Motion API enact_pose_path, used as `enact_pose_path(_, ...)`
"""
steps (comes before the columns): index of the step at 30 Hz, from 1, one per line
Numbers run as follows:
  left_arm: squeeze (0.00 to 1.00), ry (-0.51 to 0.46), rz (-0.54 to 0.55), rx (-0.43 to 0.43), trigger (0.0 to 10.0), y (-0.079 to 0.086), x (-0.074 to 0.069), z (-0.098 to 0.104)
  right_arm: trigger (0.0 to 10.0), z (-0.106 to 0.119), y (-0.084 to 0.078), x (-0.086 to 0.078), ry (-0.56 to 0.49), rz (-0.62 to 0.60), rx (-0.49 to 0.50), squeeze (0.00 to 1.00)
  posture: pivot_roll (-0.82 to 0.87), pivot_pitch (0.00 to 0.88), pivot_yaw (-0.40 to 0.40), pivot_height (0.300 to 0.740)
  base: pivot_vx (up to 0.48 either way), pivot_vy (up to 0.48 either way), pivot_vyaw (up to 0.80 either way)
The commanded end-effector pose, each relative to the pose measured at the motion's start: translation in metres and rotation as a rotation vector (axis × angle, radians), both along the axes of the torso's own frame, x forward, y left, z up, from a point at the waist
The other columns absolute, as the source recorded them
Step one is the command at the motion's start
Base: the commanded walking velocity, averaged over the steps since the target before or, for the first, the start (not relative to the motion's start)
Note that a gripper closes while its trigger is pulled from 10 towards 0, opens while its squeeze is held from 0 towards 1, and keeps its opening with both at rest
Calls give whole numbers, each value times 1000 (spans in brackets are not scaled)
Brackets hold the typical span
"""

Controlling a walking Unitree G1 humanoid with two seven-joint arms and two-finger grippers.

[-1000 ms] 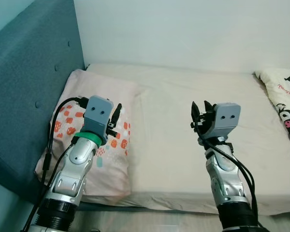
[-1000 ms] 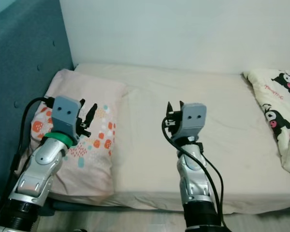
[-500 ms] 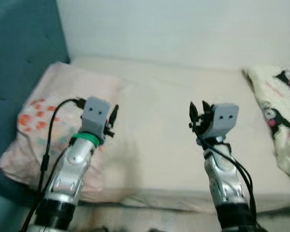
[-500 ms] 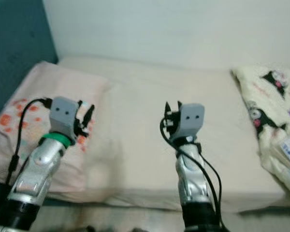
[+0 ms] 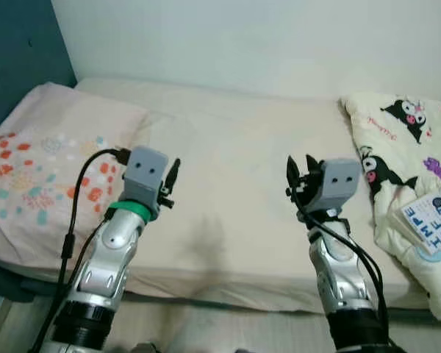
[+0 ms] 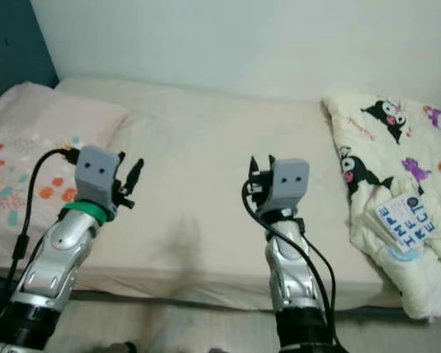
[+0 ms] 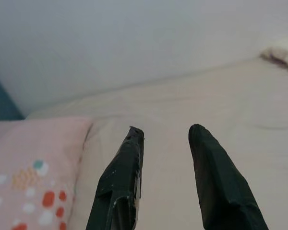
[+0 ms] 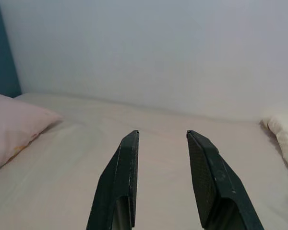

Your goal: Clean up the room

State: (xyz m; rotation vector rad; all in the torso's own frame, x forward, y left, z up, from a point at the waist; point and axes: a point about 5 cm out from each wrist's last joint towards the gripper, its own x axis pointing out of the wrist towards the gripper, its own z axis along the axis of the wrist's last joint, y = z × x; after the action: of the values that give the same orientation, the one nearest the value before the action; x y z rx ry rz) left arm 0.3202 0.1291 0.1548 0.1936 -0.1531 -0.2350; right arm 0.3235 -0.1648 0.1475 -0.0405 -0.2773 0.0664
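Note:
A bed with a cream sheet (image 5: 228, 169) lies before me. On its left end rests a pink pillow (image 5: 37, 165) with coloured dots. A cream blanket (image 5: 404, 169) printed with black cartoon figures is bunched at the right end, and a white card with blue letters (image 5: 428, 220) lies on it. My left gripper (image 5: 172, 176) is raised above the sheet beside the pillow, open and empty. My right gripper (image 5: 300, 170) hovers over the middle of the bed, open and empty as well. Both wrist views look along the fingers (image 7: 121, 182) (image 8: 120, 182) toward the wall.
A teal padded headboard (image 5: 18, 44) stands at the far left behind the pillow. A pale wall (image 5: 264, 37) runs along the bed's far side. A strip of floor (image 5: 220, 331) lies along the bed's front edge.
The camera has swung to the right: the headboard and pillow slid left and the cartoon blanket with its card came into view. Both grippers keep their raised, open pose.

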Motion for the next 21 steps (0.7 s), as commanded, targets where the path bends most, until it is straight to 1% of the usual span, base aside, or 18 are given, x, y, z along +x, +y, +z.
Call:
enact_pose_path(1, 0, 11, -25, 1, 10000, -7, -1, -3, 10000, -4, -4, -1, 12, -15, 4, 0, 34, 18, -10, 740, 0, -424, 0)
enact_pose_path(21, 0, 16, -27, 3, 10000, -5, -1, -4, 10000, -6, -2, -3, 16, -7, 4, 0, 32, 13, -3, 740, 0, -424, 0)
